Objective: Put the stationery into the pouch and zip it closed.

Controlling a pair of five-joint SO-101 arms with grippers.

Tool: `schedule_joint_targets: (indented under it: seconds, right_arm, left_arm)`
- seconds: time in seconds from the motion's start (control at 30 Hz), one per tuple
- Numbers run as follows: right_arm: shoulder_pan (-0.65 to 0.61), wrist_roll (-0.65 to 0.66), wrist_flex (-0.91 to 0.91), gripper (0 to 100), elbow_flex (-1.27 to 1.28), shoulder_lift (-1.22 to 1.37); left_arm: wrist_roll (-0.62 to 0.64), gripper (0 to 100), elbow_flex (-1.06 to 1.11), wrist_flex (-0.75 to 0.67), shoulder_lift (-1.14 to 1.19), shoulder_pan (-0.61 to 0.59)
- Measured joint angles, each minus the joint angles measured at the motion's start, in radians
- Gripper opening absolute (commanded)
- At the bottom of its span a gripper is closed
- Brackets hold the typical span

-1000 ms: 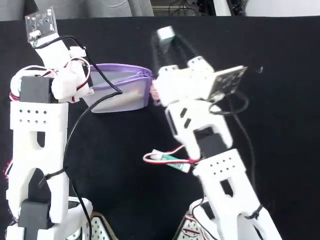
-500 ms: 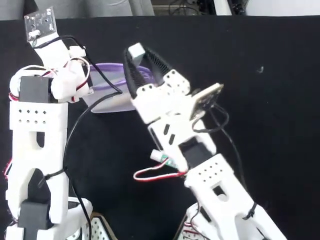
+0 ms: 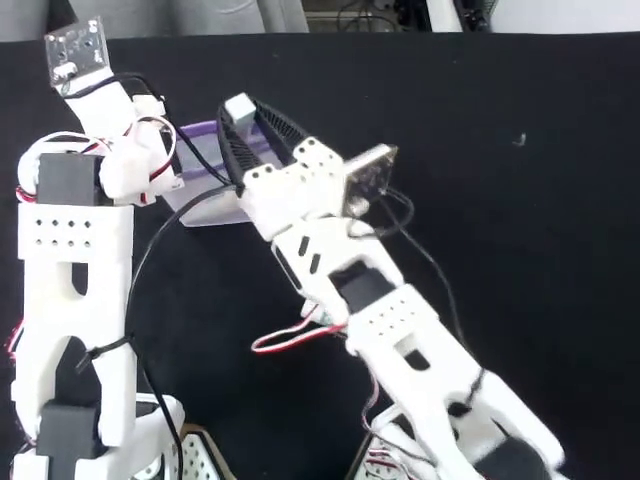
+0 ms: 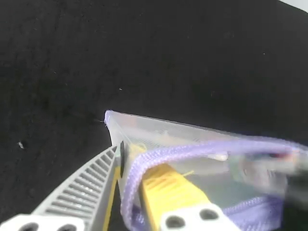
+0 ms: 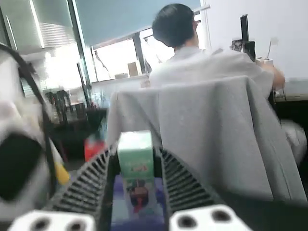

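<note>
Presently a small eraser (image 5: 135, 150), it seems, is clamped in the right jaws just above the pouch (image 4: 207, 147), whose rim is pinched by the left jaws; the mouth lies below.

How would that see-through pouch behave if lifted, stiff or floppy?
Probably floppy: the pouch has thin translucent walls, and its purple rim bends where the left end effector pinches it. It is likely light, since only small things show through it. It may sag or fold if raised by that one edge.
</note>
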Motion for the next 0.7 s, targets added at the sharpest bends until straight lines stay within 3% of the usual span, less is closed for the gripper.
schedule_joint_targets:
  seconds: [0.17,0.43,0.7]
  right_arm:
    - [-0.005,0.000,-0.002,22.3,0.003,0.002]
    - [0.000,-0.002,0.032,22.9,0.006,-0.043]
    - [0.144,-0.002,0.210,22.9,0.008,-0.316]
  left_arm:
    - [0.000,3,0.034,-0.002,-0.035,0.000]
    - [0.002,3,0.083,-0.038,-0.069,0.005]
    - [0.000,3,0.098,-0.058,-0.071,-0.066]
